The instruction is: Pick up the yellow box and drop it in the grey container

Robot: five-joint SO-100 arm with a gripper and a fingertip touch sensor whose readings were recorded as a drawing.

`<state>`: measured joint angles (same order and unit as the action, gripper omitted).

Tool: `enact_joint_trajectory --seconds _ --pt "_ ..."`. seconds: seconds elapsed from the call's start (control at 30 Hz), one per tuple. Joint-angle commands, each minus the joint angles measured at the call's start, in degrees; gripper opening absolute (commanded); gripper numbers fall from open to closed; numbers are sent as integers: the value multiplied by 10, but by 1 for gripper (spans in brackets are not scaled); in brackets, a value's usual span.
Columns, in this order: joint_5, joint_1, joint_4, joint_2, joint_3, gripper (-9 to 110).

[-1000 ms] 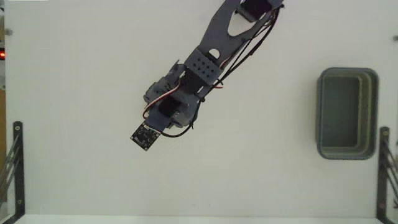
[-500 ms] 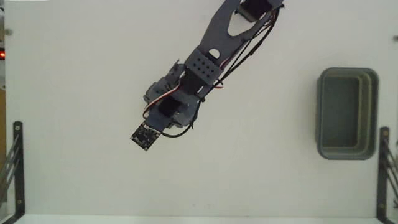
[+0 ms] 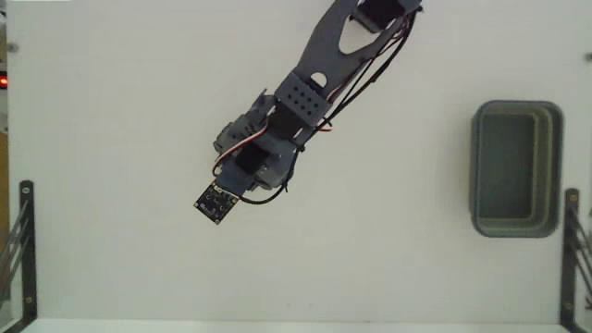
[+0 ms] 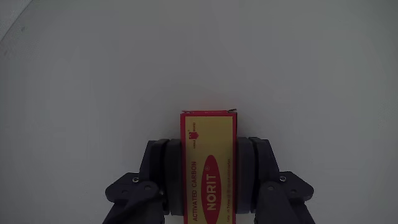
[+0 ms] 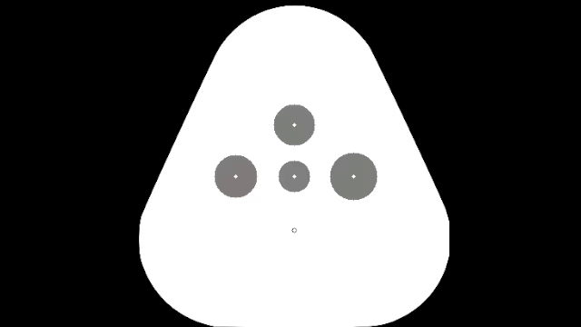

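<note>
Hand [image 4: 208,177]: clamped on the yellow box [image 4: 209,167], one finger [image 4: 163,169] pressed against each long side.
Yellow box: between the fingers in the wrist view, far end projecting past them over the white worktop [image 3: 111,139].
Grey container [image 3: 516,168]: at the right edge in the fixed view, well apart from the arm [image 3: 305,92].
</note>
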<state>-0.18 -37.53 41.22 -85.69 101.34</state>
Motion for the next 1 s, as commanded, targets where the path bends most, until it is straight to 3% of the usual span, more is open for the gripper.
enact_joint_trajectory --seconds 0.0,0.97 --pt "2 -12 -2 -17 -6 39" --pt "2 -12 177 -30 -171 39"
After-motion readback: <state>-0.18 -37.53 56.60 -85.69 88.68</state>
